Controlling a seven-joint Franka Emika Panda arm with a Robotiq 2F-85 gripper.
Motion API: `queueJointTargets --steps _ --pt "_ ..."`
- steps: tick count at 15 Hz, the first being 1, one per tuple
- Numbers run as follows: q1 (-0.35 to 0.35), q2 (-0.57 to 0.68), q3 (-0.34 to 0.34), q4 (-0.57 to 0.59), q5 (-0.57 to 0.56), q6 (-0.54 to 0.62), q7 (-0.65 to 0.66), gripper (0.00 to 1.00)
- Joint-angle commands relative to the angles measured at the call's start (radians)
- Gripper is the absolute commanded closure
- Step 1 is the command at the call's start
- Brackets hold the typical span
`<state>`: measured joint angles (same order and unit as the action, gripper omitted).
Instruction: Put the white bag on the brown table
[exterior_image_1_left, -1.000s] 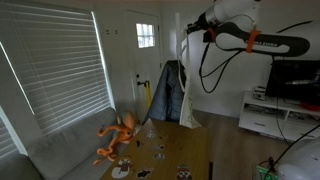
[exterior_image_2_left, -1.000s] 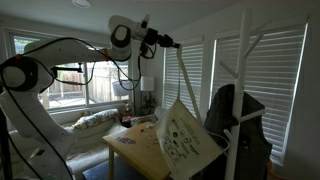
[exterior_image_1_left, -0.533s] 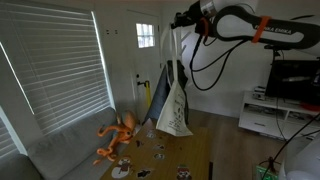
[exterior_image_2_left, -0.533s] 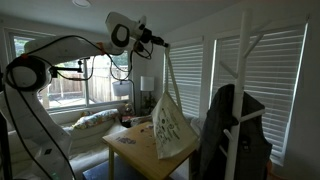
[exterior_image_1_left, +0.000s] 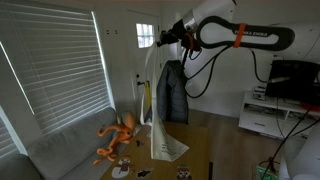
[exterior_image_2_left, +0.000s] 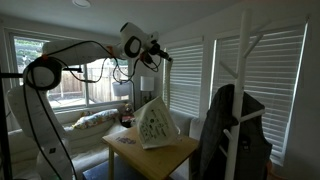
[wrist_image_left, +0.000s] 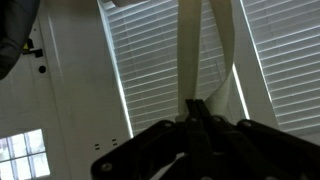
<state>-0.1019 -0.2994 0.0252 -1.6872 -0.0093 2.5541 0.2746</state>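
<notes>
White bag (exterior_image_1_left: 162, 138) is slumping into a tent shape, its base resting on the brown table (exterior_image_1_left: 193, 150), with an orange plush toy (exterior_image_1_left: 118, 136) lying off to its left. Its long pale straps (wrist_image_left: 188, 50) are running up to the gripper (exterior_image_1_left: 165, 38), whose fingers are pinching closed on them. Small dark prints are showing on the cloth in an exterior view, too small to read.

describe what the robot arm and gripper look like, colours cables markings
The arm is glossy white with rounded, tubular links, an orange band near the wrist and light lettering beside it. Black cables loop loosely under it. The gripper is black, with slim fingers.
</notes>
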Motion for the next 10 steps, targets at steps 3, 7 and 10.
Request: queueJointTargets --steps 3,7,10 --pt "0.033 0.039 -0.072 0.001 0.115 -0.006 -0.071 0.57" --pt "0.031 0.031 -0.068 0.018 0.175 -0.076 -0.011 0.3" --pt "0.046 0.026 -0.08 0.04 0.272 -0.189 0.024 0.09"
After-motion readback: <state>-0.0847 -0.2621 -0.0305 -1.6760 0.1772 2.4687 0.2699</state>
